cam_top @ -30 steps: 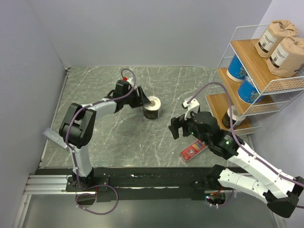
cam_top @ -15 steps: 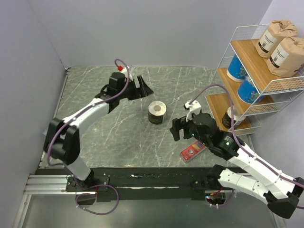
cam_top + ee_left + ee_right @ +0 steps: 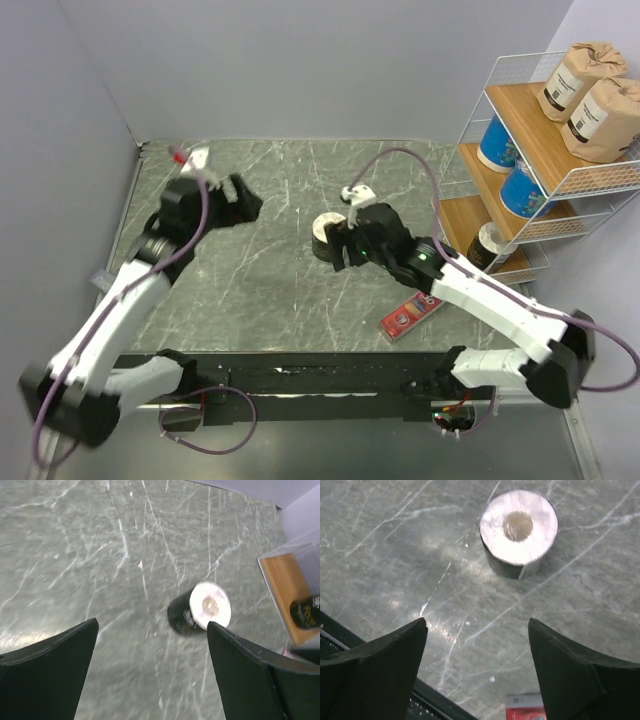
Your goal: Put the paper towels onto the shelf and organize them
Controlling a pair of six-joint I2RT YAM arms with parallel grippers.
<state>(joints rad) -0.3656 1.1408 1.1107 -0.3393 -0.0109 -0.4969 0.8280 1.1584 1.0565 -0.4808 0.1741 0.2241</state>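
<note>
One black paper towel roll with a white top (image 3: 322, 228) (image 3: 200, 610) (image 3: 518, 530) stands on the marble table. My right gripper (image 3: 341, 250) (image 3: 477, 622) hovers just beside and above it, open, with nothing between the fingers. My left gripper (image 3: 236, 200) (image 3: 152, 625) is open and empty, well to the roll's left. The shelf (image 3: 520, 105) (image 3: 281, 592) stands at the right. It holds two brown paper bags (image 3: 590, 95) on the top tier, two blue rolls (image 3: 508, 165) on the middle one, and a black roll (image 3: 487, 245) (image 3: 306, 611) on the bottom one.
A flat red box (image 3: 410, 317) (image 3: 527, 709) lies on the table near the front, right of the middle. Grey walls close in the table at the left and back. The black rail runs along the near edge (image 3: 320, 375).
My left arm has pulled back to the left, away from the black roll it let go of. My right arm has swung in from the right to that roll.
</note>
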